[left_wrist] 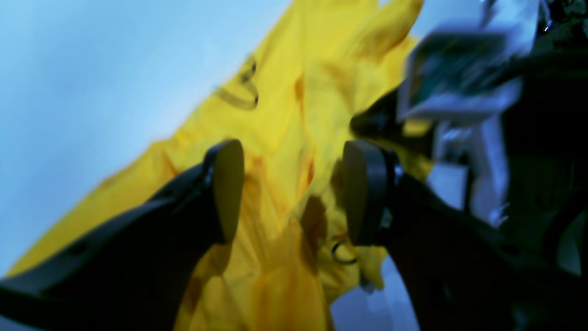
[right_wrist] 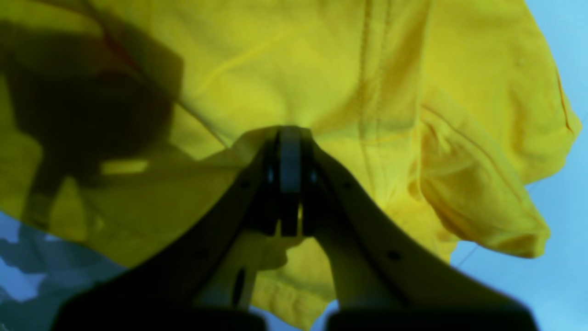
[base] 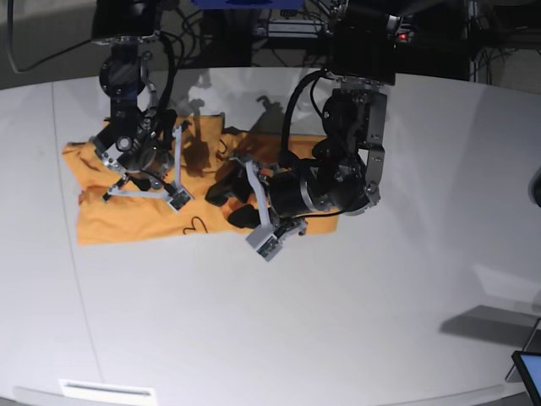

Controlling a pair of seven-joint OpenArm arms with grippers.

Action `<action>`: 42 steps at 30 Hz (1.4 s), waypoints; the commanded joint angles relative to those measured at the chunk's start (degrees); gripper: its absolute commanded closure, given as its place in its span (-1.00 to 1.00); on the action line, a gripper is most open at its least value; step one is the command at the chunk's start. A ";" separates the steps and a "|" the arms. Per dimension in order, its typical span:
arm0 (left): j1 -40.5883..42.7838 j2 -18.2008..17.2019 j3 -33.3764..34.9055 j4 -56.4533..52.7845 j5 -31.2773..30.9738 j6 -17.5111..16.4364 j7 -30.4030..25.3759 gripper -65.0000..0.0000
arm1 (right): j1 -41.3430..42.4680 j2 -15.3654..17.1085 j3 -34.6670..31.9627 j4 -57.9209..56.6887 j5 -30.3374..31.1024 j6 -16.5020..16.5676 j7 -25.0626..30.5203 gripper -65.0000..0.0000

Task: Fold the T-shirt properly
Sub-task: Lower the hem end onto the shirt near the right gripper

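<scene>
Left gripper [left_wrist: 294, 193] high over T-shirt [base: 127, 211], fingers [left_wrist: 227, 188] spread, right gripper [right_wrist: 289, 179] shut and empty above shirt cloth, on counter [base: 355, 321]

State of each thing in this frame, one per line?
T-shirt: partly folded, rumpled, lying on the table.
Left tool: open, pads above bunched cloth, not clamping it.
Right tool: shut, empty, above the T-shirt.

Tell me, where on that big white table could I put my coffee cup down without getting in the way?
The table is bare in front of the T-shirt, and to the far side of the left gripper. It is crowded at the back, where the right gripper hovers over the shirt and both arms hang over it.
</scene>
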 commanded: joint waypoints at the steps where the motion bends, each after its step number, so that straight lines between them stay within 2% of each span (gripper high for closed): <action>1: -1.02 0.27 0.00 1.45 -1.11 -0.53 -1.04 -0.05 | -0.06 -0.11 -0.22 -0.05 0.84 0.58 -0.49 1.00; 8: -0.94 -0.08 -0.53 1.72 -1.11 -0.53 -1.04 -0.04 | -0.14 -0.03 -0.22 -0.05 0.84 0.58 -0.49 1.00; 14: -0.58 -5.44 -0.53 1.72 -1.02 -0.53 -1.31 -0.03 | -0.14 1.12 -0.22 0.12 0.75 0.58 -0.49 1.00; 23: 0.47 -10.02 -0.62 1.72 -1.02 -0.53 -1.48 -0.01 | -0.23 1.12 -0.22 3.55 0.66 0.58 -0.49 0.99; 25: 0.73 -10.72 -0.53 1.72 -1.02 -0.53 -1.48 0.18 | -0.23 1.12 -0.22 4.87 0.66 0.58 -0.49 0.99; 28: 0.82 -10.81 -0.53 1.63 -0.67 -0.53 -1.48 0.74 | -0.23 1.12 -0.22 6.72 0.66 0.58 -0.49 0.99; 30: 0.82 -10.81 -0.53 1.63 -0.67 -0.53 -1.48 1.00 | -0.23 1.12 -0.22 7.51 0.66 0.58 -0.49 0.99; 38: 0.82 -11.86 -0.53 1.72 -0.49 -0.36 -2.89 1.00 | -0.23 1.12 -0.22 12.87 0.66 0.58 -0.22 0.99; 42: 1.00 -15.73 0.26 1.72 -0.49 -0.18 -7.46 1.00 | -0.23 1.12 -0.22 13.22 0.66 0.58 -0.14 0.99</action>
